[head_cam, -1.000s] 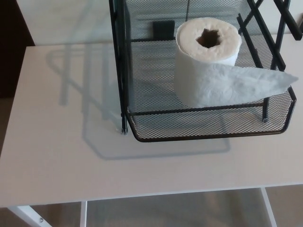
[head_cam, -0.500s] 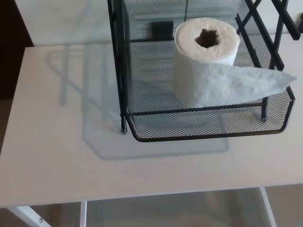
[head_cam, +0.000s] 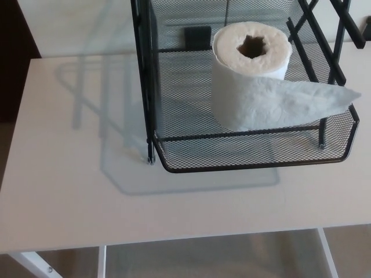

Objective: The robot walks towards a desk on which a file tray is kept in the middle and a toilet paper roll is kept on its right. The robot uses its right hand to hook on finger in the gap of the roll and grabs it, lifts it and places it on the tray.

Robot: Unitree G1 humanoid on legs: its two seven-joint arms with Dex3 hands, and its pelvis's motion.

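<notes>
White desk (head_cam: 69, 191) fills view, bare on left, tray shadow across it. Black mesh file tray (head_cam: 255, 157) stands centre to right on desk. Toilet paper roll (head_cam: 250, 75) sits upright inside tray's lower tier, hole facing up; loose sheet trails right over tray's rim. Neither robot hand shows, so hand state cannot be told.
</notes>
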